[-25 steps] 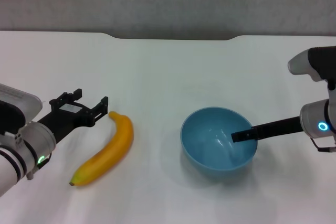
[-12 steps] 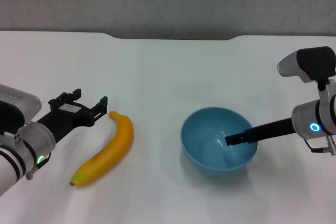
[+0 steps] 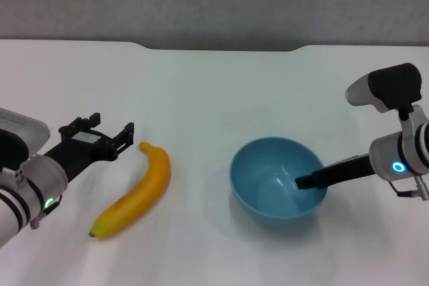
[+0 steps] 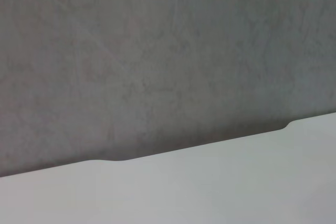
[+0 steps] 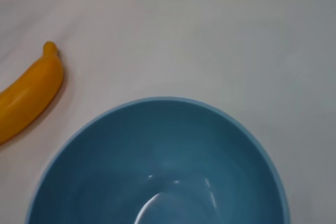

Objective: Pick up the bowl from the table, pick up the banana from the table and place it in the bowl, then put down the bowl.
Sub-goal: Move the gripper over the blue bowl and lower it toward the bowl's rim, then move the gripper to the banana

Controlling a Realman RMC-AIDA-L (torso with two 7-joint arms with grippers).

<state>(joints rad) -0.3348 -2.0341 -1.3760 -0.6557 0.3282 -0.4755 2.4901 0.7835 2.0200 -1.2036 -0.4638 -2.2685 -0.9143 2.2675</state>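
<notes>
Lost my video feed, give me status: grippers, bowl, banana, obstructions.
Right gripper at bowl rim, one finger inside. Left gripper open beside banana. Both on table. Nothing in the way.

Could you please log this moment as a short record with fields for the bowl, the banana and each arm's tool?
bowl: light blue bowl, upright on the table, nothing inside but the right tool's finger
banana: banana lying on the table, to the robot's left of the bowl, apart from it
left tool: left tool open, just beside the banana's stem end, not gripping it
right tool: right tool at the bowl's right rim, one finger reaching inside; grip cannot be judged
task stage: banana not yet in the bowl
</notes>
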